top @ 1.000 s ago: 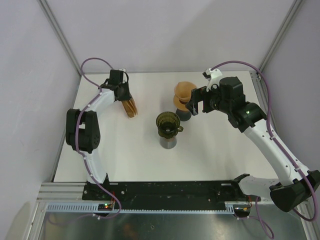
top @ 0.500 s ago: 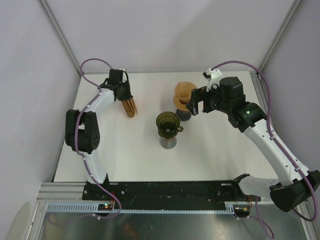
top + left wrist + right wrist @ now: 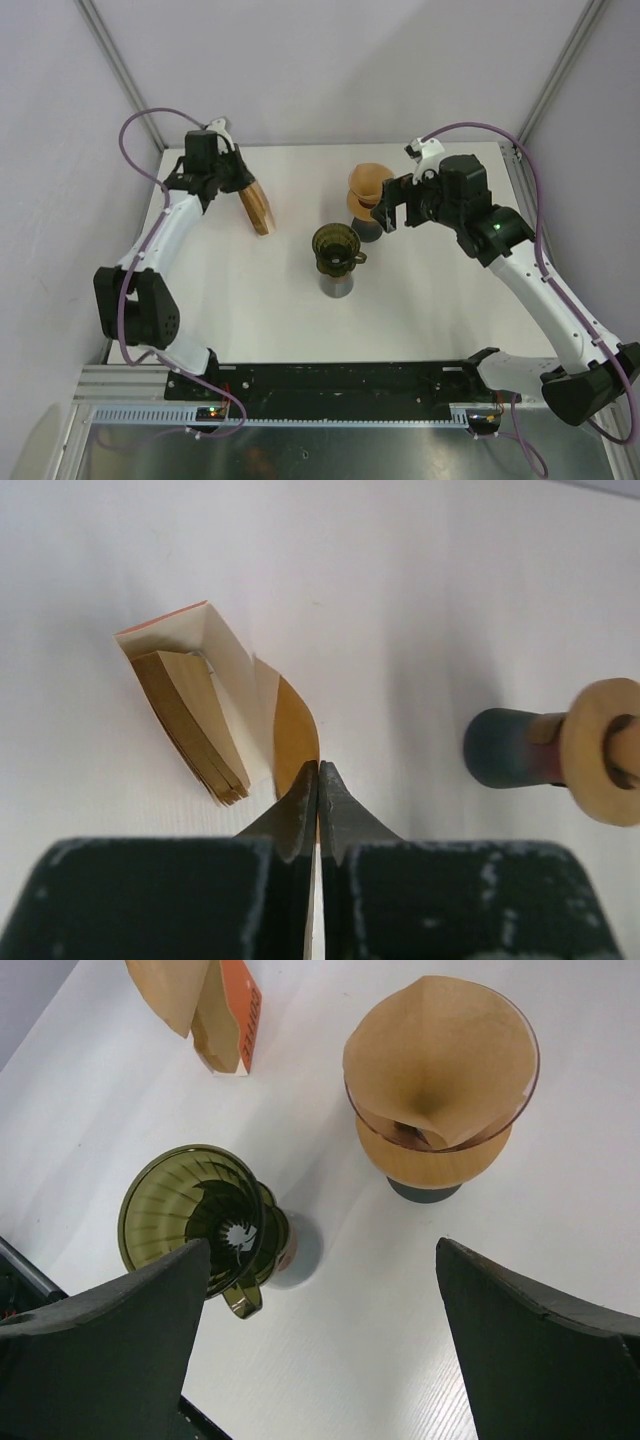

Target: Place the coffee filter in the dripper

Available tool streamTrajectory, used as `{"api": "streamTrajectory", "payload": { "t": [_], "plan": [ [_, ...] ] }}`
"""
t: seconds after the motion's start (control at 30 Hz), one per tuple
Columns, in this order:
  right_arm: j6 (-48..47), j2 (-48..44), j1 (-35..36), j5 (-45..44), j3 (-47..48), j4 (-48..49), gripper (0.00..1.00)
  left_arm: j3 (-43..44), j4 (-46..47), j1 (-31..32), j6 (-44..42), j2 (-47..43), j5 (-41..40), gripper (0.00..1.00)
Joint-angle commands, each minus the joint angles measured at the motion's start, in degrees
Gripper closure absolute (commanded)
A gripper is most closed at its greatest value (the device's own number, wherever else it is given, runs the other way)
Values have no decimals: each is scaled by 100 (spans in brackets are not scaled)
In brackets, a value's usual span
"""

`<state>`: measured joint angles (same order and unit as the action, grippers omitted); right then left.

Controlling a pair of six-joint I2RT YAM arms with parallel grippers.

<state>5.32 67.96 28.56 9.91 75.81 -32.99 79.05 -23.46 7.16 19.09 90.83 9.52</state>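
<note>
My left claw (image 3: 318, 776) is pinched tight on one brown coffee filter (image 3: 296, 728), center frame; the filter box (image 3: 222, 648) sits just upper left.

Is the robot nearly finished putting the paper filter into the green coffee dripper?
Not yet, about halfway. Done: the left end effector is shut on one coffee filter, right beside the filter pack. In hand: that single filter. Left to do: carry it over to the green dripper, which is empty inside, and drop it in. The other dripper at the back already holds a filter.
</note>
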Motion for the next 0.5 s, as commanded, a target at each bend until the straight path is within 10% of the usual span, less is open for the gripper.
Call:
{"api": "streamTrajectory", "payload": {
  "t": [0.0,0.23,0.47],
  "plan": [
    [-116,-238,207,-24,17,212,1,-6,-119,-116,185,-536,454,100],
    [-84,-8,1093,-87,17,1227,1,215,-282,-196,425,-953,1321,100],
    [-729,801,2510,-2052,21,3002,1,389,-480,-191,736,-1199,2047,100]
  ]
}}
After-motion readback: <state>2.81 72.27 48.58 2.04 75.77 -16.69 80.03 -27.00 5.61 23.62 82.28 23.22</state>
